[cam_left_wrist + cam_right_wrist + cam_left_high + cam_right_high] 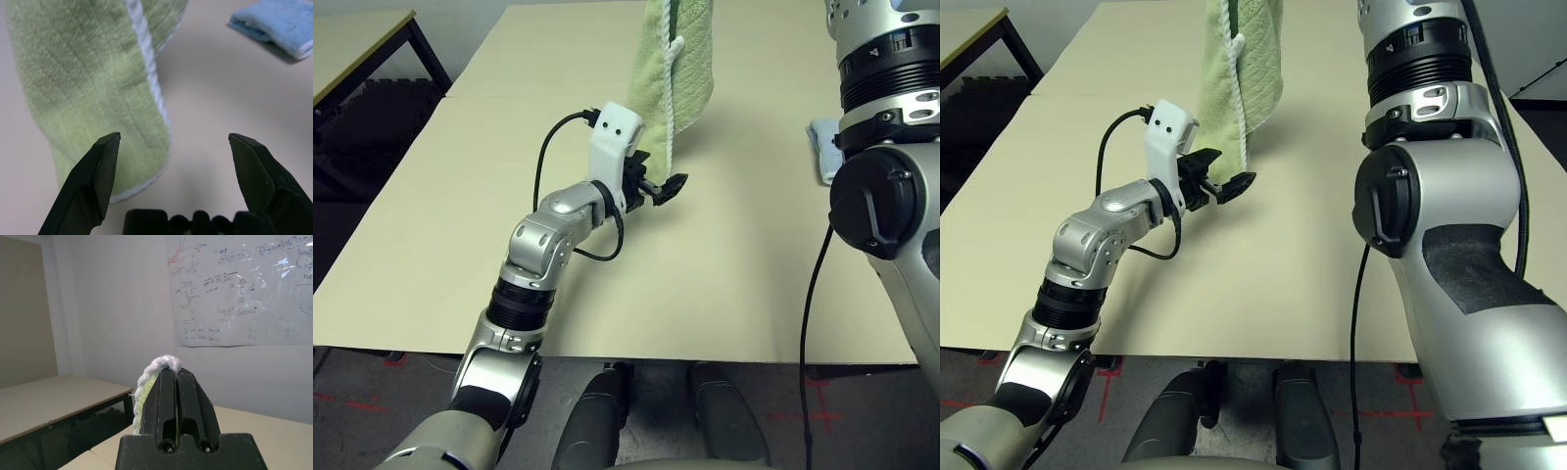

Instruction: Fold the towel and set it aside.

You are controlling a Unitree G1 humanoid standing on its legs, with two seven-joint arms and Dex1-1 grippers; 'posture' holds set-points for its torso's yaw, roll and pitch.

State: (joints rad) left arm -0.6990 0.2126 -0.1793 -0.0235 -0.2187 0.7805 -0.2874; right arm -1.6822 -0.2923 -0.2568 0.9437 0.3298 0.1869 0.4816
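Note:
The light green towel [674, 70] hangs down over the middle of the table, its lower end close above the tabletop [724, 264], its white stitched edge [146, 63] running down one side. My right gripper [174, 377] is raised high and shut on the towel's top edge, where a tuft of green and white cloth [155, 366] bulges beside its fingers. My left gripper [658, 188] is open just in front of the towel's lower end; the hanging cloth [93, 93] sits beyond one fingertip [108, 147], not between the jaws.
A small folded light blue cloth [822, 145] lies on the table at the right, partly behind my right arm [886, 196]. Another table [357, 44] with dark legs stands off to the far left. The near part of the tabletop is bare.

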